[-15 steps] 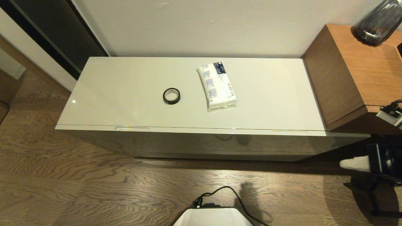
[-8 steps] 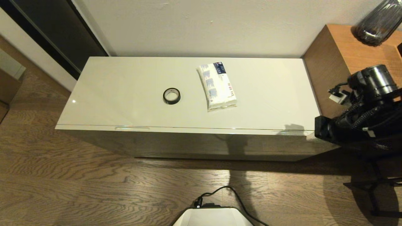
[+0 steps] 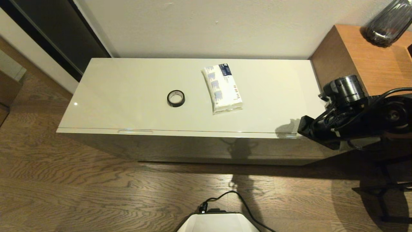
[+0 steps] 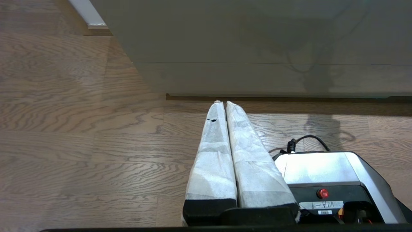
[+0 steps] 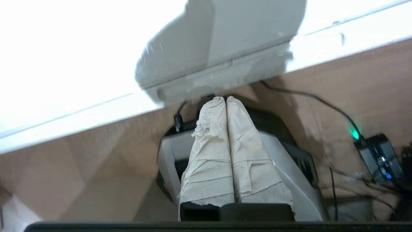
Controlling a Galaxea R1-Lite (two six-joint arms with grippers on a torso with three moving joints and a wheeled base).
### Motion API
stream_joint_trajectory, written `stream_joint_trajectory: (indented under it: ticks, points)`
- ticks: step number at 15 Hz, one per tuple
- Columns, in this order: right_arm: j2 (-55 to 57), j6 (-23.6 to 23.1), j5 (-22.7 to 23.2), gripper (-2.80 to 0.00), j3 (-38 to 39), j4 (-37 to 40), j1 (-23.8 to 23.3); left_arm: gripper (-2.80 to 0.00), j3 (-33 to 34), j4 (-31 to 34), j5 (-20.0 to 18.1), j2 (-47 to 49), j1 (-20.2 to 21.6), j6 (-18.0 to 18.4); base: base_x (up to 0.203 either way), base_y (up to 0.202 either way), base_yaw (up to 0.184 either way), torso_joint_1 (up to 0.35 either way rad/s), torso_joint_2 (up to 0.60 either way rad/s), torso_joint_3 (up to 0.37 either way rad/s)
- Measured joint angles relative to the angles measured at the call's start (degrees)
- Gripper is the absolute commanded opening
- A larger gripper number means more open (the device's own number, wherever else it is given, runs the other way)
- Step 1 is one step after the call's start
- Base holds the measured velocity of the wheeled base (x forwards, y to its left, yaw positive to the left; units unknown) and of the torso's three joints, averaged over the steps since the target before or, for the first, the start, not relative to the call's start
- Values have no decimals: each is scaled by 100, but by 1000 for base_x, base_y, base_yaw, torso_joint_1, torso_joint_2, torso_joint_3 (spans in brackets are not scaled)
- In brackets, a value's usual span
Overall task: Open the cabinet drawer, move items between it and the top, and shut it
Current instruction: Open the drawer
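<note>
Black right arm (image 3: pixel 347 119) further over the cabinet drawer (image 3: pixel 199 132) corner, both grippers' jaws closed, empty.

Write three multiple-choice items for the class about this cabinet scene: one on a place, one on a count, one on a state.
1. Where does the small black tape roll lie?
A. on the glossy off-white cabinet top
B. on the wooden floor
C. on the brown wooden side table

2. How many loose items lie on the top?
A. one
B. two
C. four

3. In what state is the wide off-white cabinet drawer?
A. pulled fully out
B. half open
C. closed

Answers:
1. A: the roll rests on the top, left of the white tissue pack with blue print.
2. B: only the roll and the pack show there.
3. C: its front sits flush under the top, and both the left tool and right tool are shut, holding nothing.
</note>
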Motion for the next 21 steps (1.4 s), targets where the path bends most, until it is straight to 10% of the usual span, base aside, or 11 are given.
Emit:
stream_joint_trajectory:
  ticks: [21]
  points:
    - [520,41,8,-280,861,-1324,9,-280,0,2,0,0,3,0,0,0,0,0,0,0]
